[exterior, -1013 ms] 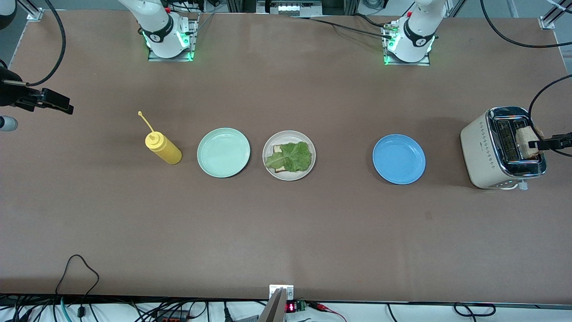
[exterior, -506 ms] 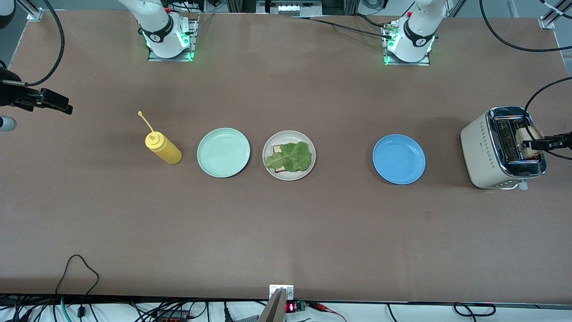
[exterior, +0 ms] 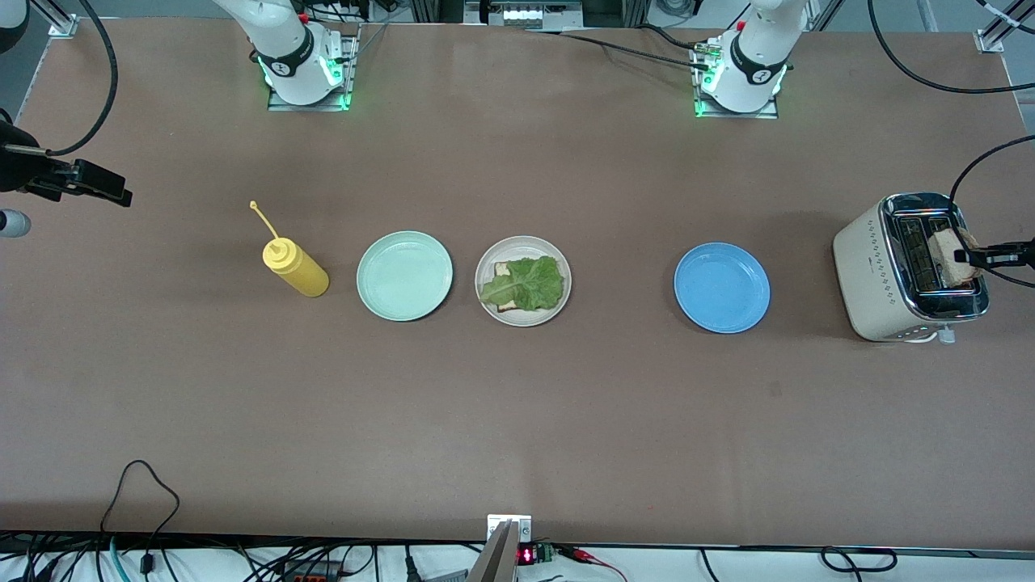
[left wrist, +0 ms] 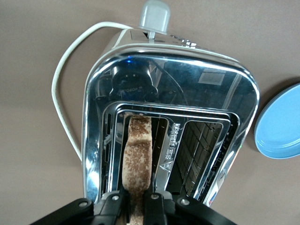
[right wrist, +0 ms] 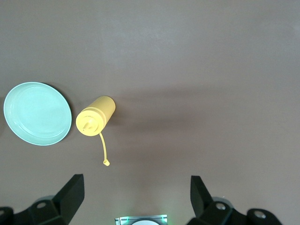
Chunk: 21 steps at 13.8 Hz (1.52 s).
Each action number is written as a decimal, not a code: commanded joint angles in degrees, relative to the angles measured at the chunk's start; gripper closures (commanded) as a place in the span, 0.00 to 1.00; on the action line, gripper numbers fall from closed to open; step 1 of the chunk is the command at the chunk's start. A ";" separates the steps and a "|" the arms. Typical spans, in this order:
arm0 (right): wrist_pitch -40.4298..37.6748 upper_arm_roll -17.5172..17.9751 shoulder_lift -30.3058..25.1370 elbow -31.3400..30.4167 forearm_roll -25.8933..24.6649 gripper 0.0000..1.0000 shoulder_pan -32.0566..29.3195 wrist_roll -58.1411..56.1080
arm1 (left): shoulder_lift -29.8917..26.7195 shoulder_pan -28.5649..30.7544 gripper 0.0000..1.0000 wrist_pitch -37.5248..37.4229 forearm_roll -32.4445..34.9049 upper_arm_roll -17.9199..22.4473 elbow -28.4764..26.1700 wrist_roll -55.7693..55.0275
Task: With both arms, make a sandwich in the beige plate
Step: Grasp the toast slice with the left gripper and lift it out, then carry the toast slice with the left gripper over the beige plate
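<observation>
- The left claw (left wrist: 136,206) is over the toaster (exterior: 906,271) at the left arm's end of the table, its fingers (left wrist: 156,204) pressed together on the top edge of a bread slice (left wrist: 138,159) that stands on edge in one slot.
- In the left wrist view the slice's long edge runs along the slot, straight away from the claw, and the fingers pinch it across its thin dimension. I judge the coming move to be a straight lift up out of the slot; any sideways drag would likely scrape the slice on the slot wall.
- The second slot (left wrist: 199,150) beside it looks empty, though its depth is dark and I cannot be sure.
- From there the beige plate (exterior: 522,242) lies well apart toward the right arm's end, past the blue plate (exterior: 721,288); the slice must be carried over that plate.
- On the beige plate a lettuce leaf (exterior: 525,283) covers the lower bread slice (exterior: 502,267), only corners of which show, so the top slice is what is missing.
- The right claw (right wrist: 136,197) hangs with fingers wide apart and nothing between them, waiting over the table near the yellow bottle (right wrist: 95,121) and the mint-green plate (right wrist: 36,113).
</observation>
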 commanded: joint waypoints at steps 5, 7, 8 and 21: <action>-0.34 -0.03 -0.48 -0.10 0.50 0.00 0.14 0.29 | -0.36 -0.65 0.94 -17.50 0.62 -1.66 15.59 1.80; -0.34 -0.03 -0.39 -0.10 0.59 0.00 0.14 0.29 | -1.49 -2.57 0.95 -23.30 0.18 -2.45 17.97 1.72; -0.43 -0.03 -0.48 -0.10 0.59 0.00 0.14 0.29 | -2.11 -3.45 0.95 -25.59 0.18 -3.23 18.24 1.63; -0.69 -0.03 -0.48 -0.10 0.50 0.00 0.14 0.29 | 3.24 -27.35 0.99 -24.50 -24.49 -13.18 14.39 -9.96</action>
